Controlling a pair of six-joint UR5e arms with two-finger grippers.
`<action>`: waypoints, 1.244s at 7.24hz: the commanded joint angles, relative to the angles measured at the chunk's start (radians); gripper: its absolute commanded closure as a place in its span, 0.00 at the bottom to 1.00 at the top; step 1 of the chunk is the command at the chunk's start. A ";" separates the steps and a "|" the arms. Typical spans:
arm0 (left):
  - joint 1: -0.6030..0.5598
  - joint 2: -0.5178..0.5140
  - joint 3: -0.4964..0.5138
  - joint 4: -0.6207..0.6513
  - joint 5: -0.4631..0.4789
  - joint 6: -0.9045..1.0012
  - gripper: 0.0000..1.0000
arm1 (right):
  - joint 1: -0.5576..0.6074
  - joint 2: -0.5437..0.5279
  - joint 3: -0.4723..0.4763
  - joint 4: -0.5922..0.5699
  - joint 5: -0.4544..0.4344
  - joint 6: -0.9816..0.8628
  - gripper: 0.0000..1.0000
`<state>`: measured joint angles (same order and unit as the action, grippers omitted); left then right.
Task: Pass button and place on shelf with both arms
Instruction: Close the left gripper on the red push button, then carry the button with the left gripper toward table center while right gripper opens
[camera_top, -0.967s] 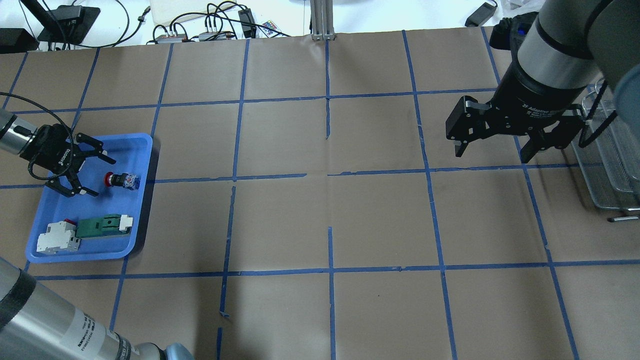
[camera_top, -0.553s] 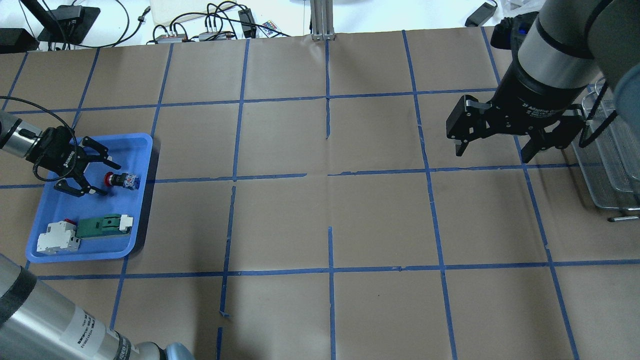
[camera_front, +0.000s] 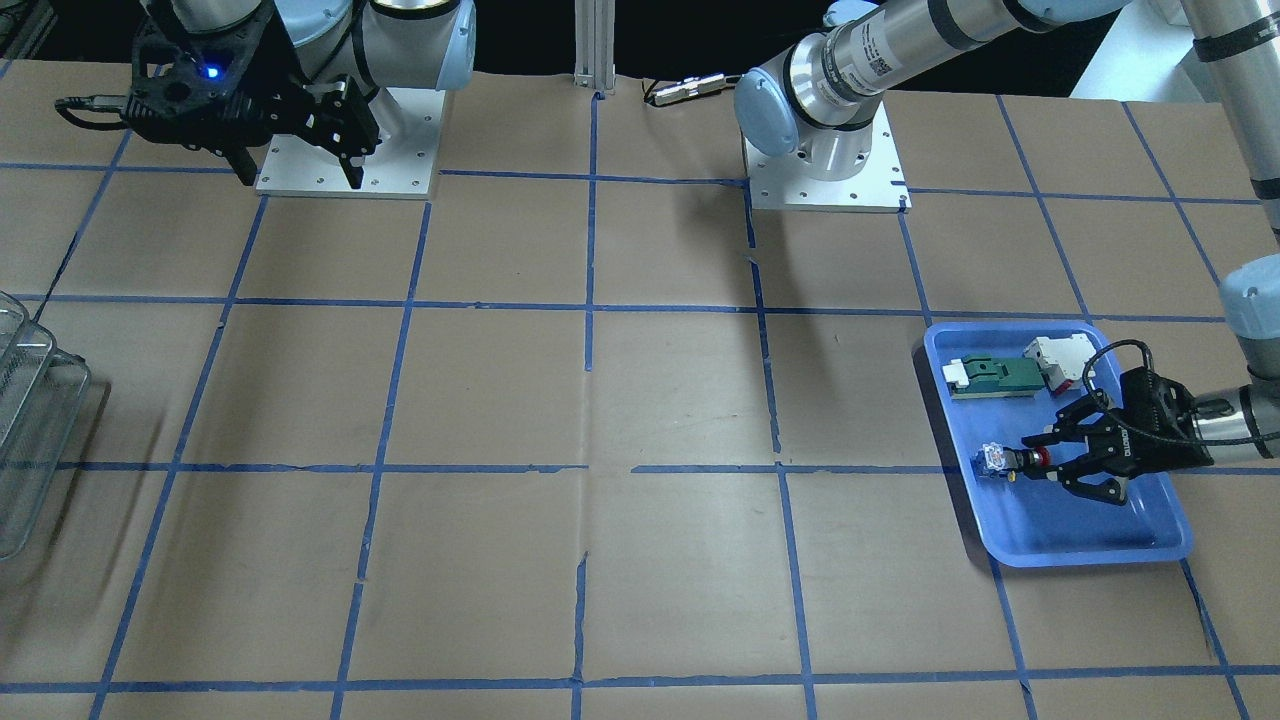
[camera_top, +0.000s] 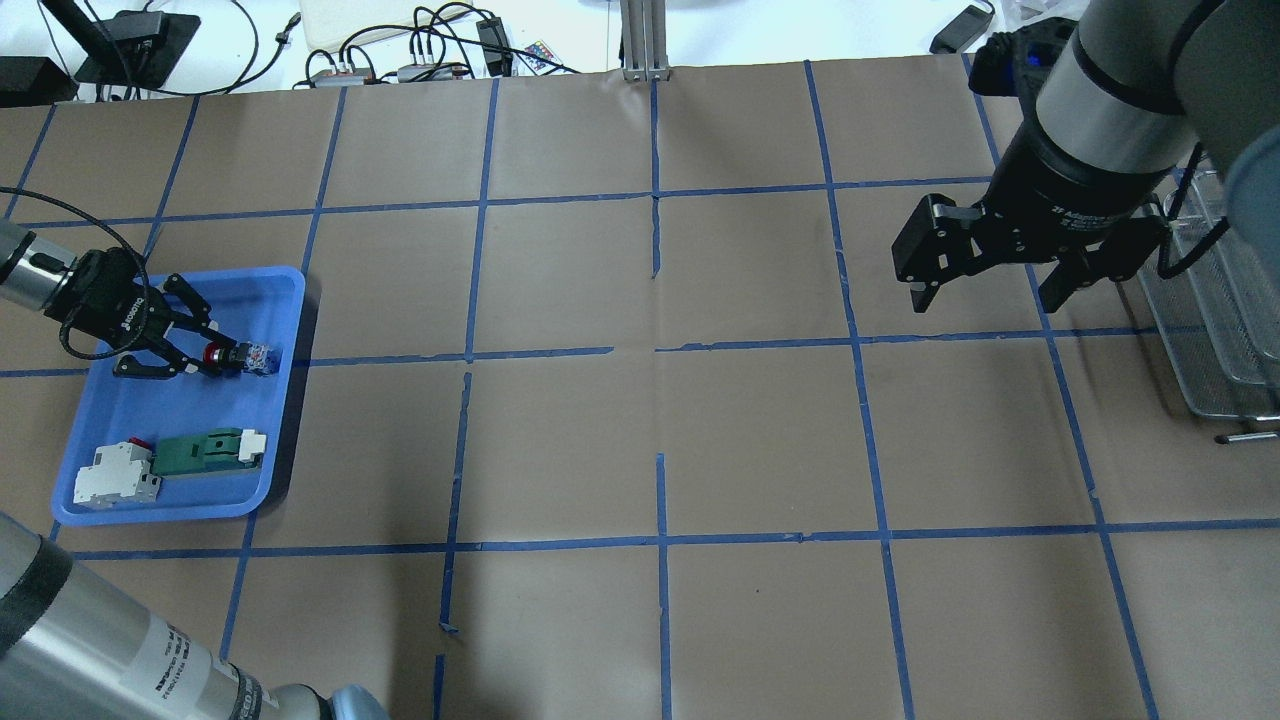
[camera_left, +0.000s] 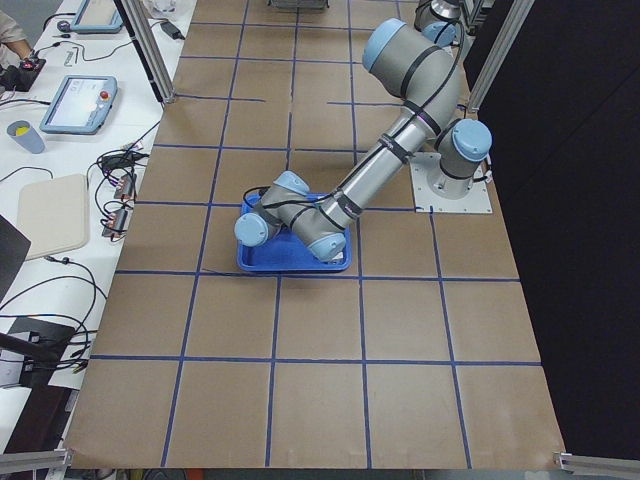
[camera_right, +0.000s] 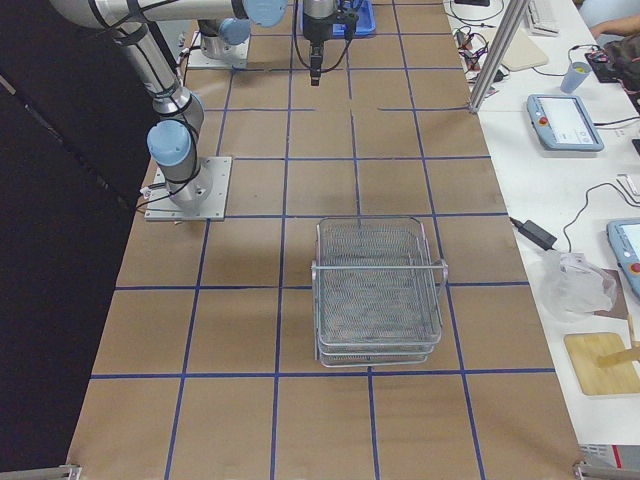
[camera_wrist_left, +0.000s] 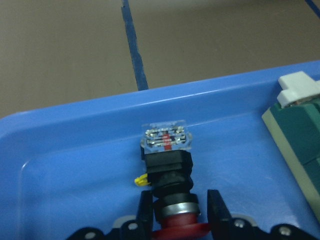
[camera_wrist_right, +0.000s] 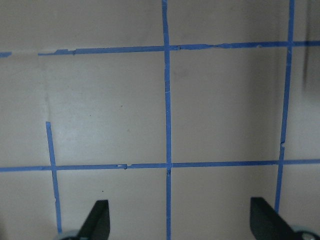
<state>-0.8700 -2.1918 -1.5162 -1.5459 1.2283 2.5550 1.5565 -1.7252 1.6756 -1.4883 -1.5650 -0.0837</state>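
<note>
The button (camera_top: 247, 357) lies on its side in the blue tray (camera_top: 292, 285) at the table's left, red cap toward my left gripper (camera_top: 208, 356). The left gripper's fingers are closed on the cap end; in the left wrist view the fingers (camera_wrist_left: 214, 207) flank the silver ring of the button (camera_wrist_left: 167, 167). The front view shows the same grip (camera_front: 1040, 462). My right gripper (camera_top: 985, 295) is open and empty, held above the table beside the wire-mesh shelf (camera_top: 1215, 300) at the right edge. The shelf (camera_right: 378, 290) shows whole in the right side view.
In the tray a green-and-white flat part (camera_top: 207, 448) and a white-and-red blocky part (camera_top: 113, 477) lie nearer me than the button. Brown paper with blue tape lines covers the table. Cables and boxes lie beyond the far edge (camera_top: 400, 50).
My left gripper stayed close by the button and its wide-open fingers closed around the red cap end. My right gripper shifted only slightly and stayed open.
</note>
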 joint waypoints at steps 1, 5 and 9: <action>-0.012 0.033 0.001 -0.032 -0.031 -0.024 1.00 | -0.006 0.001 -0.001 -0.012 0.000 -0.457 0.00; -0.165 0.170 -0.004 -0.164 -0.143 -0.223 1.00 | -0.050 0.004 0.001 -0.036 0.005 -0.117 0.00; -0.454 0.319 -0.006 -0.163 -0.312 -0.427 1.00 | -0.053 0.006 0.000 -0.047 0.010 0.633 0.00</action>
<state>-1.2192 -1.9175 -1.5317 -1.7111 0.9783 2.2184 1.5041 -1.7197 1.6763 -1.5319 -1.5582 0.3155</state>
